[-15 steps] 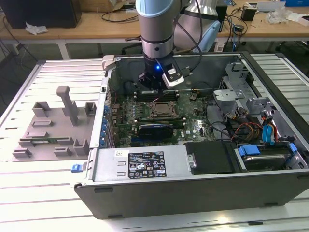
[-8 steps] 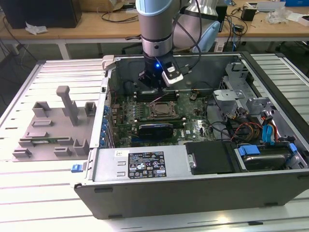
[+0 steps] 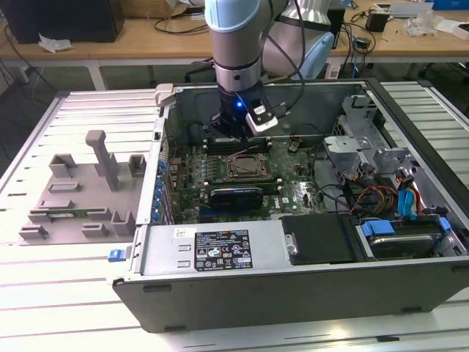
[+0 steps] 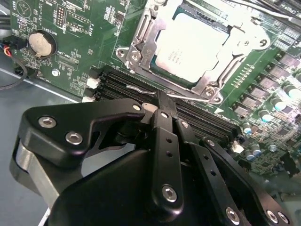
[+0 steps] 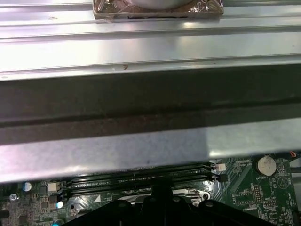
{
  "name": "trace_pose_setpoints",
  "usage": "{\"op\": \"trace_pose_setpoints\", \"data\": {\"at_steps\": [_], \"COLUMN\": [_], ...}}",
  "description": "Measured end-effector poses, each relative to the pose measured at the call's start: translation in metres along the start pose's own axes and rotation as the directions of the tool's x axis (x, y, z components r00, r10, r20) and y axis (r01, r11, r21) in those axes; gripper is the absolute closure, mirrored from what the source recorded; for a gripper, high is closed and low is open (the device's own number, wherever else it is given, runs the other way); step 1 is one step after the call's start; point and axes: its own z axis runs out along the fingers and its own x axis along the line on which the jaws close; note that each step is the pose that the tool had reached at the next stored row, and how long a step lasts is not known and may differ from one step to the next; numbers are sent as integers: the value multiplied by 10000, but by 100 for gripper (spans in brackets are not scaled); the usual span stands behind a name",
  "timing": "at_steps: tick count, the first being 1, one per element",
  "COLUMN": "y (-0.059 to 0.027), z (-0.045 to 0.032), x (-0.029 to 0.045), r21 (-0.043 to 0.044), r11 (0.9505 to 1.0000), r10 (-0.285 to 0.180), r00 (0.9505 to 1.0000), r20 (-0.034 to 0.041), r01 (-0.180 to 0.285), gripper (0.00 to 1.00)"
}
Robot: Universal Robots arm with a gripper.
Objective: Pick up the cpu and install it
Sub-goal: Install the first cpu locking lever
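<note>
Though partly frame-covered, cpu [image 4: 195,44] seated.

Bright, even light; glare whitens the cpu [image 4: 195,47].

The single grey-and-light-blue robot arm [image 3: 234,44] hangs pretty much straight down in the exterior view, its wrist lit by a small blue light and a white camera block strapped just beside it. Below that sits the black metal linkage gripper [image 4: 164,101]. In the second wrist view its fingers [image 4: 165,136] are pressed flat together with no gap, nothing pinched between them, tips pointing down and away from the wrist.
</note>
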Motion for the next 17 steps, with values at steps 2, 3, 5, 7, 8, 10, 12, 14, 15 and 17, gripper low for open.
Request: {"op": "trace_pose_setpoints", "data": {"at_steps": [2, 3, 5, 7, 8, 10, 12, 14, 15, 17], "y": [-2, -3, -5, -7, -8, -10, -4, 2, 5, 10], "z": [13, 18, 27, 38, 42, 48, 52, 54, 55, 59], "x": [2, 4, 12, 21, 25, 35, 59, 81, 90, 99], "r21": [-8, -9, -1, 37, 49, 65, 70, 70, 72, 83], "r11": [10000, 10000, 10000, 10000, 10000, 10000, 9999, 9999, 9999, 9996], "r10": [-13, -20, -18, 11, 24, 56, 91, 120, 135, 249], "r00": [10000, 9999, 9997, 9994, 9992, 9989, 9988, 9987, 9987, 9984], "r20": [90, 141, 246, 359, 399, 457, 482, 492, 495, 514], "r01": [13, 20, 18, -12, -26, -59, -94, -124, -139, -253], "gripper": [89, 89, 89, 89, 89, 89, 89, 89, 89, 89]}}
